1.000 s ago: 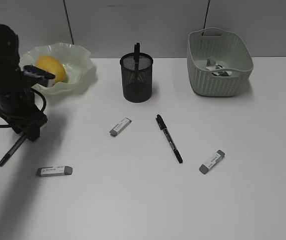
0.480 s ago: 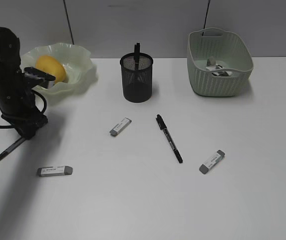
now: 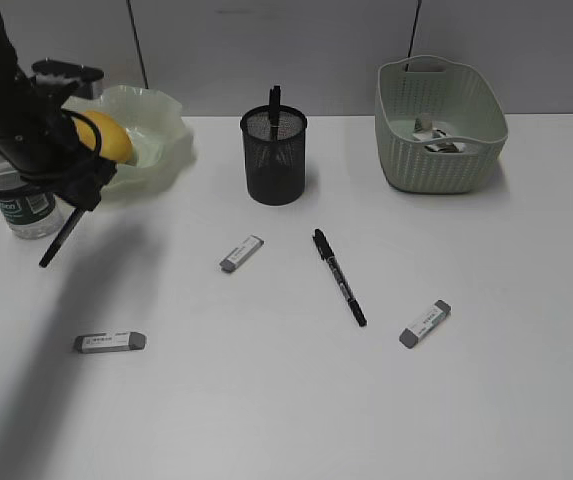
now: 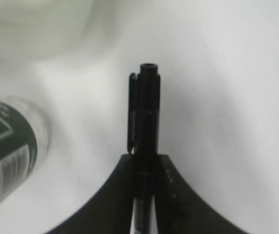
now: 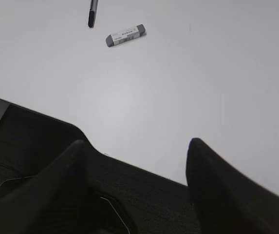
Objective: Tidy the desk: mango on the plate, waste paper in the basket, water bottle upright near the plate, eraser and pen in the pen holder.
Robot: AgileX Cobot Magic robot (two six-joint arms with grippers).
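Gripping a black pen [image 3: 63,236] above the desk [image 3: 266,400], the left claw [image 4: 144,163] hangs beside the water bottle [image 3: 21,205]; right claw [image 5: 137,151] gapes.

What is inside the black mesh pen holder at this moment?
One dark pen stands in the pen holder; its top sticks out above the rim. The mesh hides the lower part, so I cannot tell if an eraser lies at the bottom.
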